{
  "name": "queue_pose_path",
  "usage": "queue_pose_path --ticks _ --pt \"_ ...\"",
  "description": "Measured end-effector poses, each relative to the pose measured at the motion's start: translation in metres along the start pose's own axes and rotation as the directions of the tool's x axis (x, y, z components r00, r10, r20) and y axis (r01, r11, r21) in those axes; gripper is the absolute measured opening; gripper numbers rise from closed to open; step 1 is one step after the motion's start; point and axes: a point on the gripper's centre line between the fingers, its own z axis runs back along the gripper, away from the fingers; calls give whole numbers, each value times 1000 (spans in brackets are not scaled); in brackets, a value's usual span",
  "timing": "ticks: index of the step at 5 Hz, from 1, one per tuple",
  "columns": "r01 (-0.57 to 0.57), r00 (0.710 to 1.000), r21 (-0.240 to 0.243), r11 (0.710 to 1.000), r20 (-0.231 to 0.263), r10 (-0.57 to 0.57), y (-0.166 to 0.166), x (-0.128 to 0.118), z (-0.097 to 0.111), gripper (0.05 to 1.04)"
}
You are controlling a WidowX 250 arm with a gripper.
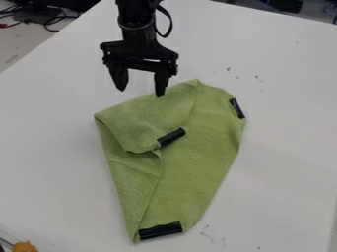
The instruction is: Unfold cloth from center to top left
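From the wide-spread hand (pixel 141 93), the folded corner (pixel 143 142) of the cloth (pixel 197 162) (likely the target) lies cameraward, slightly right in view.

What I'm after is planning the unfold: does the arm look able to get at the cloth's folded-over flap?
Likely yes: the open gripper hangs close by, and nothing seems to stand between it and the flap.

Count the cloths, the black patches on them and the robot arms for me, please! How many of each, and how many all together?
Green cloth: 1
Black patches: 3
Robot arm: 1
Total: 5
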Motion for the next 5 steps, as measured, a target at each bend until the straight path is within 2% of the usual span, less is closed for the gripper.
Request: queue_pose_path --ticks 1,2,4,5 --pt "-7 1000 3 1000 -27 8 0 -5 -8 1001" --pt "-23 998 -3 1000 -61 23 -15 -22 -19 1001" --pt "-78 994 -12 997 -79 77 -50 -60 -24 1001" --pt "-114 991 -36 993 -80 111 -54 -70 -32 1001"
